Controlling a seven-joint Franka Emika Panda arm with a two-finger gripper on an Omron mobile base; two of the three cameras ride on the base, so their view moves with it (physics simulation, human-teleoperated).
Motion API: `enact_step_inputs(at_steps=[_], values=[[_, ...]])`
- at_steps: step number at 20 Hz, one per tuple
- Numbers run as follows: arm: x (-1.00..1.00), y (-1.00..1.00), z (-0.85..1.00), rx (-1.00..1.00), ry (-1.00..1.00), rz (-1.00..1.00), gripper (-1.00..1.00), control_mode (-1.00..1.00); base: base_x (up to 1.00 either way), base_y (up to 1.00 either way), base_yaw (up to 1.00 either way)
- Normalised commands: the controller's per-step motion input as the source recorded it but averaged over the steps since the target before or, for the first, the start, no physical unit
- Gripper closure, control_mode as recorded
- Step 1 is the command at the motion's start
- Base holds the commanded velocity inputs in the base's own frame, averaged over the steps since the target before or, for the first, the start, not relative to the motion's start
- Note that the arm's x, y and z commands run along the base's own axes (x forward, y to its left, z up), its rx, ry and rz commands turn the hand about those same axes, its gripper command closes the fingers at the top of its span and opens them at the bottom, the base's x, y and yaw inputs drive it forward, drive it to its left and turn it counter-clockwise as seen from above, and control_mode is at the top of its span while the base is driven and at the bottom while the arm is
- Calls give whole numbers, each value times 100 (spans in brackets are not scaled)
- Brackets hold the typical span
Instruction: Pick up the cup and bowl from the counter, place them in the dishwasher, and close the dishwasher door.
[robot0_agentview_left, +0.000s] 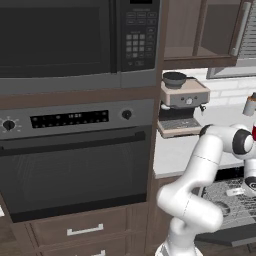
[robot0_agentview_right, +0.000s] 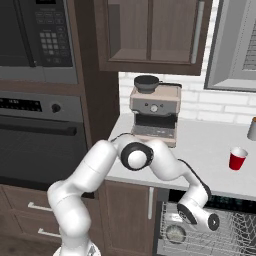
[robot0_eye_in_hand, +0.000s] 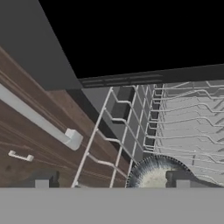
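The red cup (robot0_agentview_right: 238, 159) stands upright on the pale counter (robot0_agentview_right: 210, 145), right of the arm. The bowl (robot0_eye_in_hand: 154, 174), dark-rimmed with a pale inside, rests in the grey wire rack (robot0_eye_in_hand: 175, 113) of the open dishwasher (robot0_agentview_right: 235, 235); the same bowl (robot0_agentview_right: 175, 232) sits at the rack's left end. My gripper (robot0_eye_in_hand: 112, 183) hangs just above the rack, open, its fingertips wide apart; the bowl lies under the right one, with no grip on it. In the left base view the dishwasher door (robot0_agentview_left: 235, 240) is folded down below the rack (robot0_agentview_left: 227, 200).
A coffee machine (robot0_agentview_right: 154, 112) stands on the counter's left end. A grey canister (robot0_agentview_right: 252, 129) is at the far right by the wall. The black oven (robot0_agentview_left: 75, 170) and microwave (robot0_agentview_left: 60, 35) fill the tall cabinet to the left. Wood cabinet doors (robot0_eye_in_hand: 39, 131) flank the dishwasher.
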Motion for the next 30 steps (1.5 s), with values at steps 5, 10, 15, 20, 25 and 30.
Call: enact_step_inputs(at_steps=[5, 10, 15, 20, 25, 30], values=[[-47, -21, 60, -4, 5, -8, -100, -100, 0, 0, 0], [-46, -39, 100, -2, 5, -3, -100, -100, 0, 0, 0], [-29, -33, 100, -6, 1, 0, -100, -100, 0, 0, 0], [-21, -14, 100, -36, 12, -2, -100, -100, 0, 0, 0], [-10, 0, 100, -35, 20, -11, -100, -100, 0, 0, 0], [0, 42, 100, -42, 17, -17, -100, -100, 0, 0, 0]])
